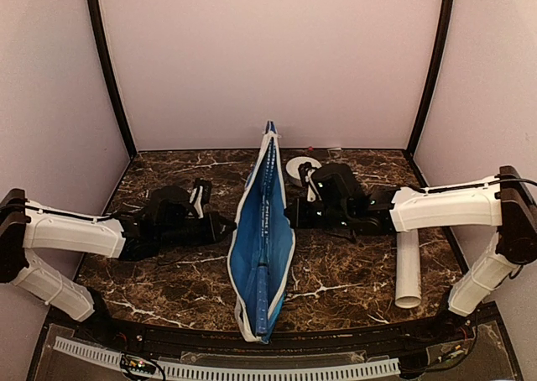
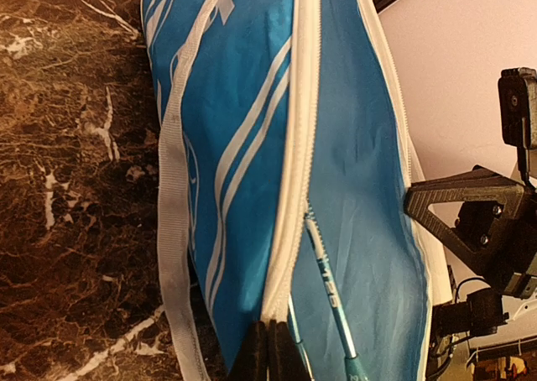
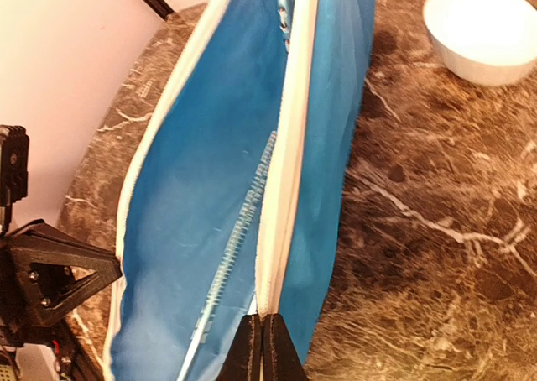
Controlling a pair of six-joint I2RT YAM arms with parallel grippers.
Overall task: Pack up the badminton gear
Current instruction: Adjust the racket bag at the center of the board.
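Note:
The long blue racket cover (image 1: 250,259) with white trim stands on edge in the middle of the table, its mouth held apart. My left gripper (image 1: 230,225) is shut on the cover's left trimmed edge (image 2: 289,230), and my right gripper (image 1: 290,213) is shut on its right trimmed edge (image 3: 278,188). Inside lie thin blue racket shafts (image 2: 329,290), and a racket frame (image 3: 239,230) shows in the right wrist view. A racket (image 1: 263,290) runs the length of the cover in the top view. The long white tube (image 1: 409,272) lies on the table at the right.
A small white bowl (image 1: 299,169) sits behind the right gripper, also seen as the bowl (image 3: 483,30) at the top right of the right wrist view. Side walls and a back wall enclose the marble table (image 1: 185,280). The cover's white strap (image 2: 174,255) trails along its left side.

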